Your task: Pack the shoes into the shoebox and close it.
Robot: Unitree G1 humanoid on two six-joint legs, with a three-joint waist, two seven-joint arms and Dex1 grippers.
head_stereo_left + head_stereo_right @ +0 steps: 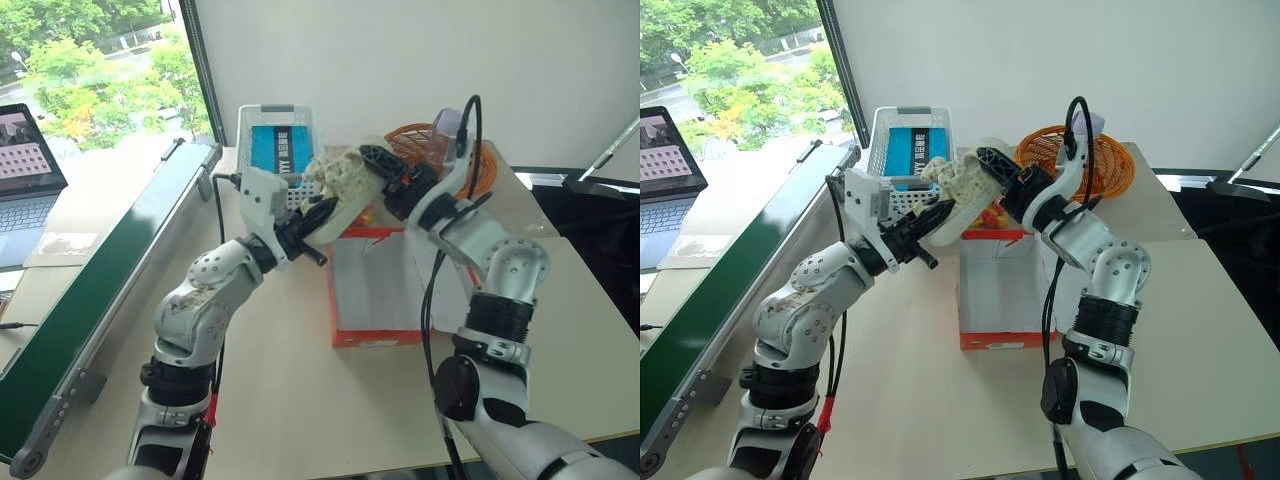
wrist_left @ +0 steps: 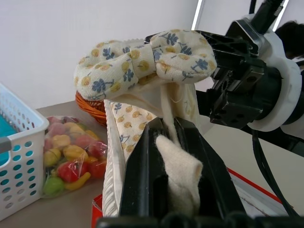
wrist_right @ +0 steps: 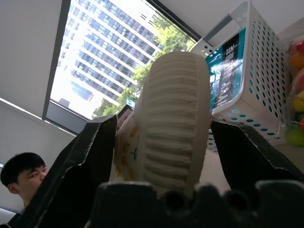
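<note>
Table (image 1: 280, 400): pale beige top carrying the box, basket and bag of toy fruit and vegetables; a dark green strip (image 1: 110, 290) runs along its edge at 9 o'clock.
Room: plain white wall (image 1: 400, 60) at 12 o'clock; a window (image 1: 90, 70) at 10 o'clock looks onto green trees, and the right wrist view shows a tall glass building through it.
Laptop (image 1: 25, 175): open, at 9 o'clock beyond the green strip.
Shoebox (image 1: 375, 290): orange-red, open with its white inside showing, at the table's centre, below both grippers.
Shoe (image 2: 142, 71): cream fabric with small flowers and a bow, ribbed pale sole, held in the air above the box's far end.
Left gripper (image 2: 173, 156): clamped tight on the shoe's cream inner fabric.
Right gripper (image 3: 164, 156): jaws astride the shoe's sole with a gap on each side, not pressing it.
White mesh basket (image 1: 905, 150): at 11 o'clock, a teal packet inside.
Orange wicker basket (image 1: 1110, 165): at 1 o'clock.
Bag of toy fruit and vegetables: between the two baskets.
Person (image 3: 21, 178): a head at the edge of the right wrist view.
</note>
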